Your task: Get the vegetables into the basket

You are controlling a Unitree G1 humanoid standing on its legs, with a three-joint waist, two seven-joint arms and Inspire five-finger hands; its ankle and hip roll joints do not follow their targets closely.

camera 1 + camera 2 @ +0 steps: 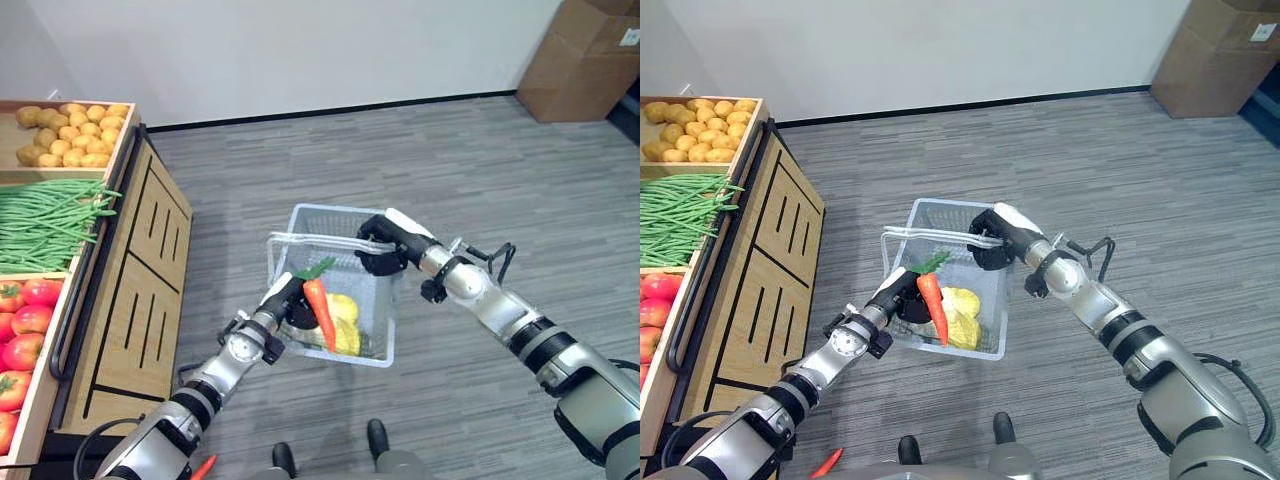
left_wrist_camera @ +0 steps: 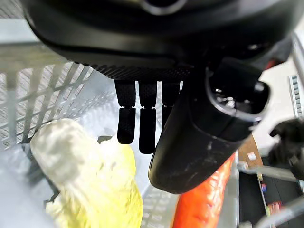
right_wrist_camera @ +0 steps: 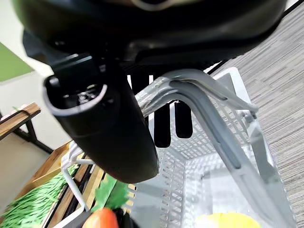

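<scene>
Above the grey floor (image 1: 480,170), the right hand (image 1: 385,243) has its fingers curled round the handles (image 3: 209,102) of the white mesh basket (image 1: 375,285). The left hand (image 1: 283,296) pinches a carrot (image 1: 319,307) over the basket's near side, tip pointing down. Yellow-green leafy vegetables (image 2: 90,175) lie inside the basket. Beside it stands a wooden produce stand (image 1: 140,290).

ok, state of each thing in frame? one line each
basket: held off the floor by its handles
carrot: in left hand, over the basket
cabbage: inside basket
left hand: shut on carrot
right hand: shut on basket handles
</scene>
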